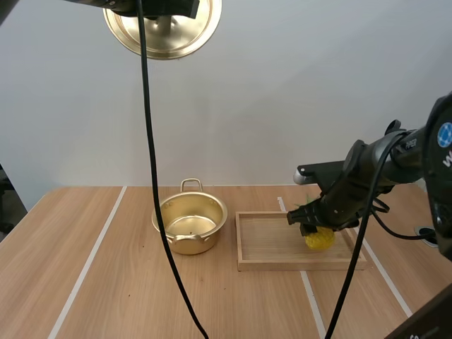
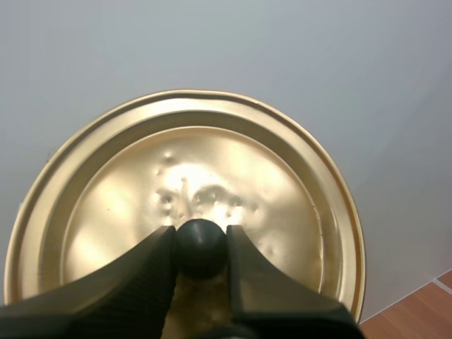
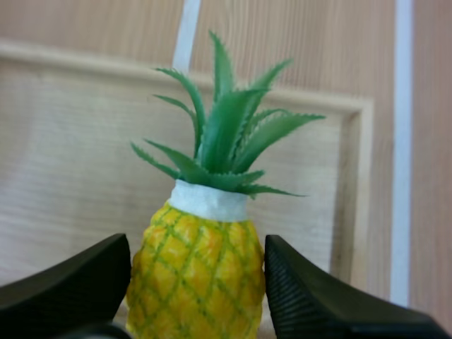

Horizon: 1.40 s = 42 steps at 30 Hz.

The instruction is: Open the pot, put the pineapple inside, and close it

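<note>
Pot [image 1: 189, 224] mouth is wide open with nothing over it: my left gripper [image 2: 201, 244] pinches the lid [image 1: 162, 32] by its knob high above the table [image 1: 106, 282], well clear of any path in. Between pot and tray [image 1: 272, 265] there's a strip of bare table, and the only thing in the way across is the tray's low rim. My right gripper [image 1: 314, 227] sits over the tray's right end, fingers tight against the pineapple [image 1: 319, 240], so that end is crowded while the tray's left half lies bare.
</note>
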Motion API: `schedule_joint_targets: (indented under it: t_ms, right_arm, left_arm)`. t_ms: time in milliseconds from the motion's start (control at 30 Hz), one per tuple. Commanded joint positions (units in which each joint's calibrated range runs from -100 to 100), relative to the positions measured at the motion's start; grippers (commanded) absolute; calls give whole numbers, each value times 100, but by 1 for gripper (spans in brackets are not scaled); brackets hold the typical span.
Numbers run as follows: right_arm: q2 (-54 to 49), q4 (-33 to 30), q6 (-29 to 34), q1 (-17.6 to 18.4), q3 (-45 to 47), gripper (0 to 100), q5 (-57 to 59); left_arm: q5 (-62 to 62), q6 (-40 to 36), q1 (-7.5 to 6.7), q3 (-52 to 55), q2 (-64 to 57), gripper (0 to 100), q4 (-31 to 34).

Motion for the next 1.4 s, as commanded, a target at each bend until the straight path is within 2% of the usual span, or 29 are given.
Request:
schedule_joint_targets:
  t_ms: [0, 333, 467, 1200, 1267, 1367]
  right_arm:
    - [-479, 297, -13, -22, -307, 0, 248]
    - [-2156, 1115, -61, -12, -956, 0, 477]
    - [-2529, 1281, -536, -12, -972, 0, 477]
    - [-2565, 1715, -713, -12, -972, 0, 94]
    - [-2496, 1827, -901, 91, -988, 0, -18]
    - [-2486, 1772, -1102, 459, -988, 0, -104]
  left_arm:
    - [-196, -50, -16, -59, -50, 0, -12]
    - [-196, -50, -16, -59, -50, 0, -12]
    - [-196, -50, -16, -59, -50, 0, -12]
    - [-196, -50, -16, -59, -50, 0, -12]
    - [-196, -50, -16, -59, -50, 0, -12]
    - [-196, -50, -16, -59, -50, 0, -12]
